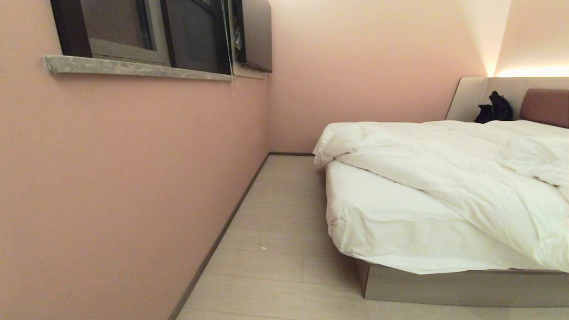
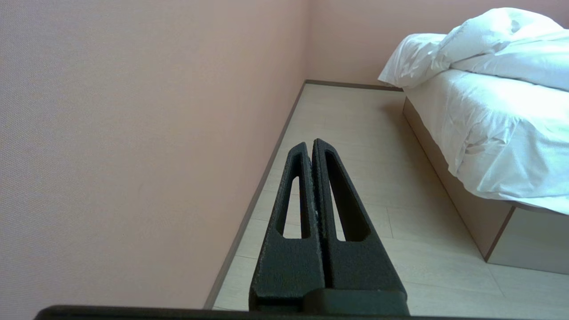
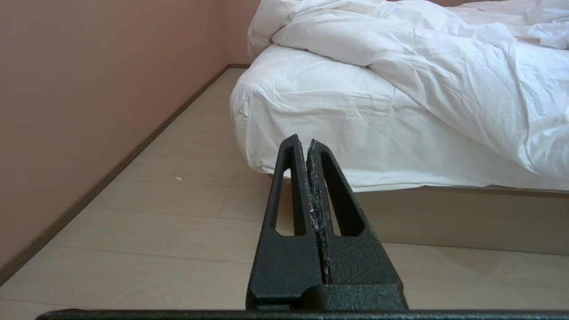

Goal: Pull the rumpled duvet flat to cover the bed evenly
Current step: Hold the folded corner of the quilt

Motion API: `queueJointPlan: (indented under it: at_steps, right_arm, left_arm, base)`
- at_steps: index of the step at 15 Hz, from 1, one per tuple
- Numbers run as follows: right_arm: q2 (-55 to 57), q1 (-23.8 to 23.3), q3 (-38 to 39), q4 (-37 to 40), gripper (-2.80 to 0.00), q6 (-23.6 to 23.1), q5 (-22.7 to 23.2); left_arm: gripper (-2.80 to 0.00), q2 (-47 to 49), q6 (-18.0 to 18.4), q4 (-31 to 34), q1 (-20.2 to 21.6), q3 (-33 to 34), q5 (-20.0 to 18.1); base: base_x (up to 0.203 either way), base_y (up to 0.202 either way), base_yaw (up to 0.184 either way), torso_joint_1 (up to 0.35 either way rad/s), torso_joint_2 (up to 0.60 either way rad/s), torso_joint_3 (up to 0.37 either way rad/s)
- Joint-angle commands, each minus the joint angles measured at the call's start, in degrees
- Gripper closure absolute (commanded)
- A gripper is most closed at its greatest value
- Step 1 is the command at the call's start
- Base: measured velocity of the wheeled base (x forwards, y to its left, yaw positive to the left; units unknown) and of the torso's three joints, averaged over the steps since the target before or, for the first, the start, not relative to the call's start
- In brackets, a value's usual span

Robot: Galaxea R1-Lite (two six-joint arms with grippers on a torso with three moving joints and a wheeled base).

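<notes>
The duvet (image 1: 449, 178) lies bunched in a thick diagonal ridge across the bed (image 1: 444, 284), heaped toward the headboard (image 1: 544, 106) at two o'clock in our head view and leaving the near corner of the mattress sheet (image 1: 378, 222) bare at four o'clock. A dark bag (image 1: 493, 109) sits by the headboard's side panel. The floor (image 1: 275, 249) runs along the pink wall (image 1: 111, 178) at nine o'clock, under a window sill (image 1: 133, 67) at eleven.

We judge the job not yet begun: nothing has hold of the duvet, and we stand off the bed's foot corner. The next move, as we read it, calls for closing in on the bed, spreading a claw and taking the duvet's lower edge to draw it toward the foot.

Our left claw (image 2: 310, 143) hangs over the floor near the wall, fingers pressed together, pinching nothing. Our right claw (image 3: 304, 141) points at the mattress side, well apart from it, fingers likewise pressed together and empty. Neither arm shows in the head view.
</notes>
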Motion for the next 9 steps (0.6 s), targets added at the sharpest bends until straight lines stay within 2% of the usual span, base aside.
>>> queueJointPlan:
  at_steps: [1, 9]
  right_arm:
    - [0.02, 0.01, 0.0, 0.0, 0.0, 0.01, 0.01]
    - [0.02, 0.01, 0.0, 0.0, 0.0, 0.01, 0.01]
  left_arm:
    - [0.0, 0.0, -0.03, 0.01, 0.0, 0.0, 0.06]
    - [0.0, 0.0, 0.06, 0.01, 0.0, 0.0, -0.03]
  base:
    - [0.0, 0.0, 0.0, 0.0, 0.0, 0.0]
    - [0.0, 0.0, 0.0, 0.0, 0.0, 0.0]
